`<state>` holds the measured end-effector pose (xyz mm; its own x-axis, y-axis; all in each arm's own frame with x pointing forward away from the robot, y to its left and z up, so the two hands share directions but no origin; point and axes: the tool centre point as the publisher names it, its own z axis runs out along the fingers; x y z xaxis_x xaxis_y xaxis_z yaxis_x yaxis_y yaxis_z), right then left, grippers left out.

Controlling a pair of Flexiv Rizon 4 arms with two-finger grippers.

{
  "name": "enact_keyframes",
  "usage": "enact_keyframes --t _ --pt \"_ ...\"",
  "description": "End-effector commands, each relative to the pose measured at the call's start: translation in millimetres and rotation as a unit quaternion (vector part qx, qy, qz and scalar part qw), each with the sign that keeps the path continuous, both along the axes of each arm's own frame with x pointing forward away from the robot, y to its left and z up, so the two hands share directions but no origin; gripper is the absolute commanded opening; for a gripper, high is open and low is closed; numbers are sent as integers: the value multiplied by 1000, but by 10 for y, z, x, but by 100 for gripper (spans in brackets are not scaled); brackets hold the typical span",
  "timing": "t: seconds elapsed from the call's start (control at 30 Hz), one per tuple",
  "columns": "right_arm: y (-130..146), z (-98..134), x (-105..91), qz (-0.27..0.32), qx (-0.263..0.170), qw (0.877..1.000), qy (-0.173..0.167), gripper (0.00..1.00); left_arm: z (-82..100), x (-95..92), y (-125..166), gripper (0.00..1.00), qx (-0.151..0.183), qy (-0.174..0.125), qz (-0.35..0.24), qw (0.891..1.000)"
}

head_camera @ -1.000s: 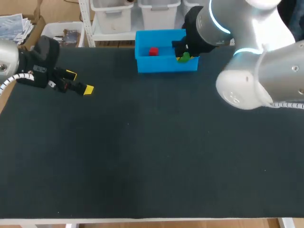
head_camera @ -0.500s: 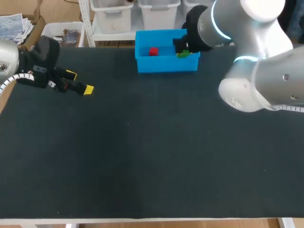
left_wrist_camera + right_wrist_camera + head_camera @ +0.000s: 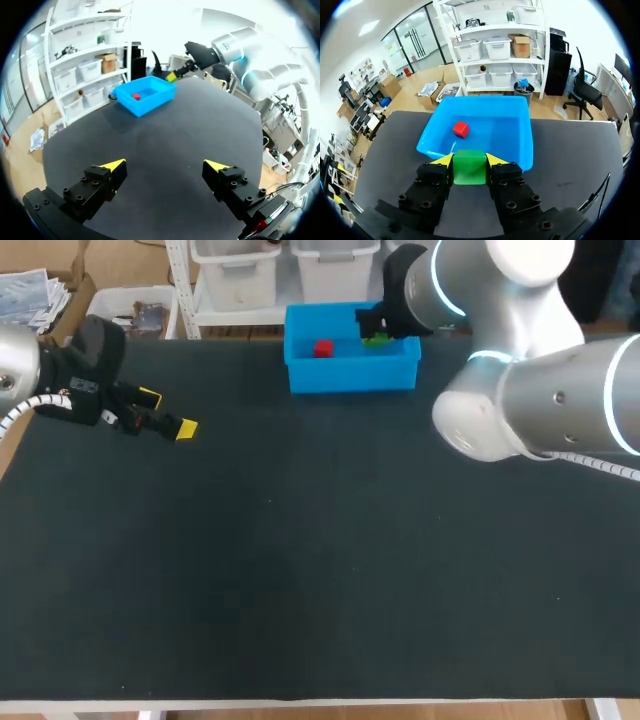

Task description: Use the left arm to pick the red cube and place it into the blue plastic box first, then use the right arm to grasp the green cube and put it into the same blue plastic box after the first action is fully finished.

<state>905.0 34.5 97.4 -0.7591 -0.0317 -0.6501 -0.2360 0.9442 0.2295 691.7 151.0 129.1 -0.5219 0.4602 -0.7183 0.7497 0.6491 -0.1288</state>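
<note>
Right now my right gripper point(image 3: 470, 161) pinches the green cube point(image 3: 469, 170) between its yellow tips, over the blue plastic box point(image 3: 495, 125); the red cube point(image 3: 461, 129) lies inside it. My left gripper point(image 3: 165, 166) hangs spread wide above the table point(image 3: 165, 120), well apart from the box

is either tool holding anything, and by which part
The right tool grips the green cube by two opposite sides; the left tool holds nothing.

First cube point(image 3: 322, 348) in box point(image 3: 350, 375); second cube point(image 3: 469, 171) in right pincer point(image 3: 469, 160) above.
</note>
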Motion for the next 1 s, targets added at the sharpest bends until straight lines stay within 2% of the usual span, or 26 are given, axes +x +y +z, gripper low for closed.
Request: enact_keyframes --t 0.03,0.43,0.77,1.0 --pt "49 -65 228 3 0 1000 2 0 -19 -10 26 100 -6 -4 -3 1000" --pt "-20 -217 650 -11 -7 1000 -5 0 -19 -10 26 100 -6 -4 -3 1000" --pt "-39 -322 820 -16 -13 1000 -1 0 -19 -10 26 100 -6 -4 -3 1000" --pt "-65 -429 871 -20 -16 1000 10 0 -19 -10 26 100 -6 -4 -3 1000"
